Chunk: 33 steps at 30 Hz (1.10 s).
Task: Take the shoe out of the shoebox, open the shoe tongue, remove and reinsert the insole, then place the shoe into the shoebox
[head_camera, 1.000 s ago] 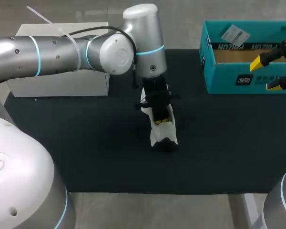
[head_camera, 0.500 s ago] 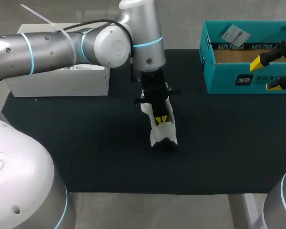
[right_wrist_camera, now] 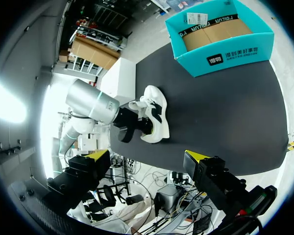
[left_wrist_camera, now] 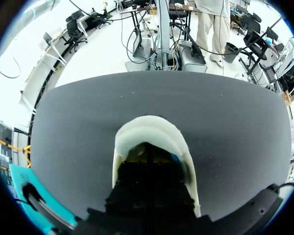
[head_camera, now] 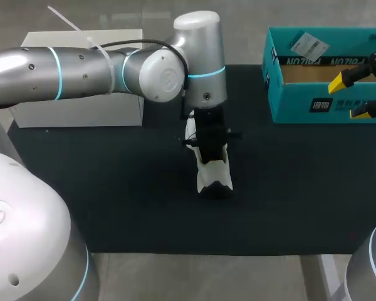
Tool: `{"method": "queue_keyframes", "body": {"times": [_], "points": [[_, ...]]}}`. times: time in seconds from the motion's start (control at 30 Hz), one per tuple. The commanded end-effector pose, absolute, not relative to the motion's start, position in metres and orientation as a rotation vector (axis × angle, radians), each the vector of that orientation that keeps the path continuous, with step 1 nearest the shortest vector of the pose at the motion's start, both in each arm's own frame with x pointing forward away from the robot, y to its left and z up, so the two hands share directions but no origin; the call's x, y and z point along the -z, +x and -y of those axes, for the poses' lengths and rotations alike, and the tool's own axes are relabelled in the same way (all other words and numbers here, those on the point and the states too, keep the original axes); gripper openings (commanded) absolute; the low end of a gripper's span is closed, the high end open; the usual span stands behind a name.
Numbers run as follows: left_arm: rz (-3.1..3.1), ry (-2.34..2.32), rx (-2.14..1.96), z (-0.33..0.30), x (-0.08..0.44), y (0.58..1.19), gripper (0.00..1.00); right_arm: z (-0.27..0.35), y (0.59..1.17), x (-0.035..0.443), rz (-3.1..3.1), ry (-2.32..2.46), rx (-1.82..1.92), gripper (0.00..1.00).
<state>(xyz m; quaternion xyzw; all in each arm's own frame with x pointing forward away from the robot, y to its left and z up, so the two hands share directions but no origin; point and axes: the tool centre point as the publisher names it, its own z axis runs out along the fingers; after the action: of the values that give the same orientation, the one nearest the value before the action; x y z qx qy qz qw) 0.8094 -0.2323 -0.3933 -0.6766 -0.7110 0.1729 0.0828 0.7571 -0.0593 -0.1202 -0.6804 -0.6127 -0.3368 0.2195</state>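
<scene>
Left gripper is plunged into the white sneaker right under it on the tabletop; can't tell if it's clamped on the insole. I'd pinch the insole's heel edge and peel slowly, since nothing's pinning the sneaker. Right gripper hangs spread and empty beside the teal shoebox.

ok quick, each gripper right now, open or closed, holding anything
left gripper: down in the shoe opening, cannot tell if open or closed
right gripper: open, holding nothing
</scene>
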Motion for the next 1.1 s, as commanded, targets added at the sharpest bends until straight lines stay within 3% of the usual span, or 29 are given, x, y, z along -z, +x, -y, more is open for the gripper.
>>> {"method": "queue_keyframes", "body": {"times": [0.03, 0.37, 0.77, 1.1], "points": [[2.113, -2.023, -0.508, 0.237, 0.406, 0.811, 0.00, 0.058, 0.758, 0.120, 1.695, -1.886, 0.927, 1.00], [2.119, -2.032, -0.465, 0.237, 0.428, 0.808, 0.00, 0.058, 0.758, 0.120, 1.695, -1.886, 0.927, 1.00], [2.158, -2.097, -0.420, 0.225, 0.385, 0.823, 0.00, 0.058, 0.758, 0.120, 1.695, -1.886, 0.927, 1.00], [2.246, -2.088, -0.322, 0.229, 0.419, 0.839, 0.00, 0.058, 0.758, 0.120, 1.695, -1.886, 0.927, 1.00]]}}
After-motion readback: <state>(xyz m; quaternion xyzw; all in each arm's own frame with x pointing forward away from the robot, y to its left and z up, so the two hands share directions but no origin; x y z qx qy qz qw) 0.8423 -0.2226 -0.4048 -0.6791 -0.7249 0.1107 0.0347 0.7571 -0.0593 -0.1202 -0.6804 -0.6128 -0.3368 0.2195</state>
